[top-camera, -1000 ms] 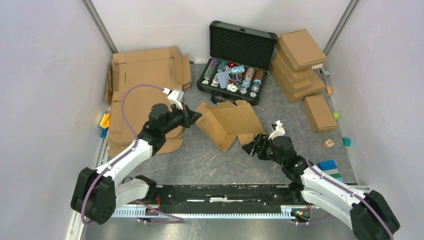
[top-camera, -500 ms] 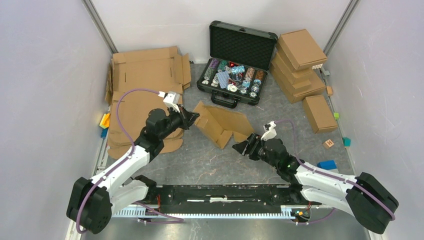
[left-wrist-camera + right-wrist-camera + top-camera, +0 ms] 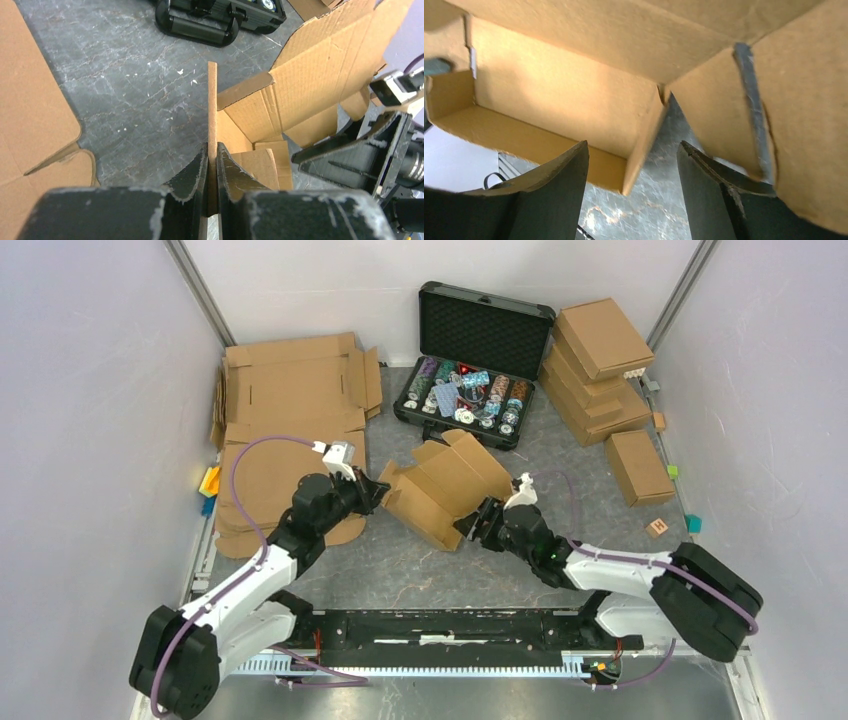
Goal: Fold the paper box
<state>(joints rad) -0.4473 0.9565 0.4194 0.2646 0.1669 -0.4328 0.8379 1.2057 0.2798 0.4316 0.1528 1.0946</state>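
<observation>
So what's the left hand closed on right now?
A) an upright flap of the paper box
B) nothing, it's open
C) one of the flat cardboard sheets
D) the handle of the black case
A: in the left wrist view, the left hand is shut on a thin upright flap edge of the paper box.

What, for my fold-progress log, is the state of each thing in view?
paper box: partly folded, walls raised, not closed.
left gripper: shut on a paper box flap.
right gripper: open, a box wall corner between its fingers.
black case: lid open, contents showing.
stacked boxes: closed, piled at the right.
cardboard sheets: unfolded, lying flat.
</observation>
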